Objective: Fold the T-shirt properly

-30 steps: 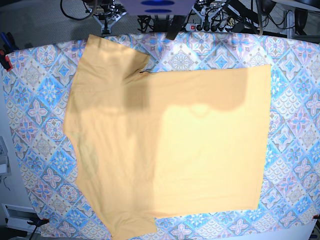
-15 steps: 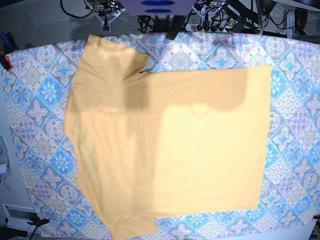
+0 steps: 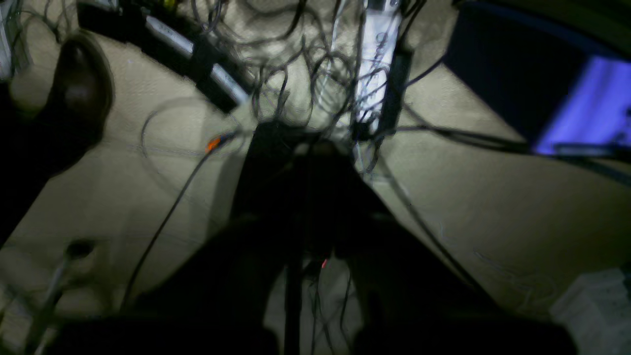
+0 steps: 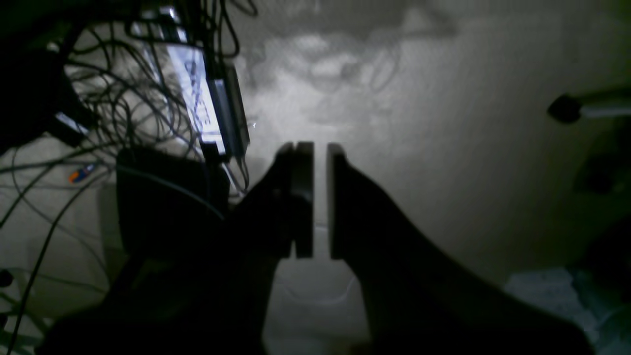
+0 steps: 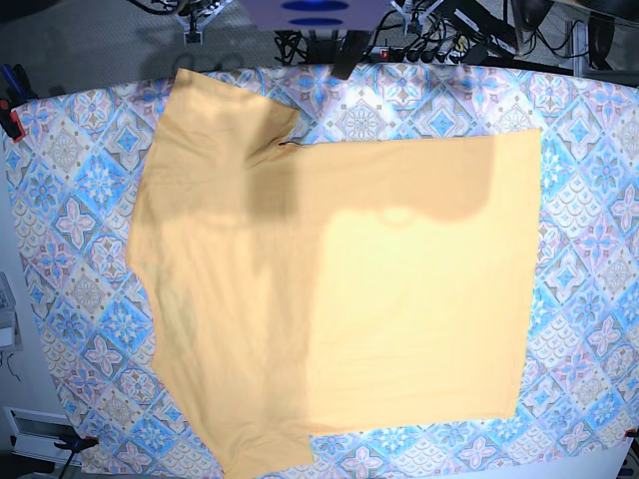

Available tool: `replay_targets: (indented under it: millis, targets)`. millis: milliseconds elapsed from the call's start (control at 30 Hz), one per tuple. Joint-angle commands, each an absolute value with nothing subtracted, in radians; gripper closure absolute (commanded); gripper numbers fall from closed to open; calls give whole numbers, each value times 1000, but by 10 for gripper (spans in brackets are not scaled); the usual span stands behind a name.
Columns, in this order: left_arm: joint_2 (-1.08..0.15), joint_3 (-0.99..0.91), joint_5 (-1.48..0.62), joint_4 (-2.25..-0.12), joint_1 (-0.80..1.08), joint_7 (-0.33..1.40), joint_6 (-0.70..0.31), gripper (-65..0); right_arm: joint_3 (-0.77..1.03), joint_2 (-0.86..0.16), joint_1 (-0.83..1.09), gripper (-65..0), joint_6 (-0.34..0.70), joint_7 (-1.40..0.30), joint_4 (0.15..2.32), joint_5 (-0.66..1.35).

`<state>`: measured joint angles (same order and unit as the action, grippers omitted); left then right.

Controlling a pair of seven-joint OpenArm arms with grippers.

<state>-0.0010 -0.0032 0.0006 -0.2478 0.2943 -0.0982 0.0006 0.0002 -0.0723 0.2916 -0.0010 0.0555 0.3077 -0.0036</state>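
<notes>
Tablecloth (image 5: 70,239) in blue-and-pink tile pattern covers the desk, and the T-shirt (image 5: 399,299) lies flat across its middle, yellow-orange, unfolded, so that the body fills the right side and both sleeves spread left. Both arms are off the cloth, wrist cameras facing tangled cables (image 3: 296,59) on the floor. Right tool (image 4: 319,199) shows a narrow gap holding nothing; left tool (image 3: 300,162) is dark, blurred, closed.

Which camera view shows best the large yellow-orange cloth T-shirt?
The base view: the yellow-orange cloth T-shirt lies there whole on the patterned tablecloth. Both wrist views point at floor and cables and show none of it.
</notes>
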Motion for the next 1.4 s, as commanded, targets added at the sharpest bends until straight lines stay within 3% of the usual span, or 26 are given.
replay_targets:
  millis: [0,267,567,1133,1367]
  targets:
    - [-13,-2,4,-275,329,-105,7,0,-1,-76,329,-46,2,50,328,-5]
    - [-45,-1,4,-433,460,-114,7,0,2,-97,470,-46,2,50,512,-5]
    - [-56,-1,4,-513,541,-116,7,0,8,-136,541,-46,2,51,542,-2]
    - [-133,-4,-7,-895,756,-116,7,0,8,-180,659,-45,-1,280,578,-2]
    - [-134,-7,-7,-1084,831,-116,8,0,38,-185,734,-45,-2,318,728,-1]
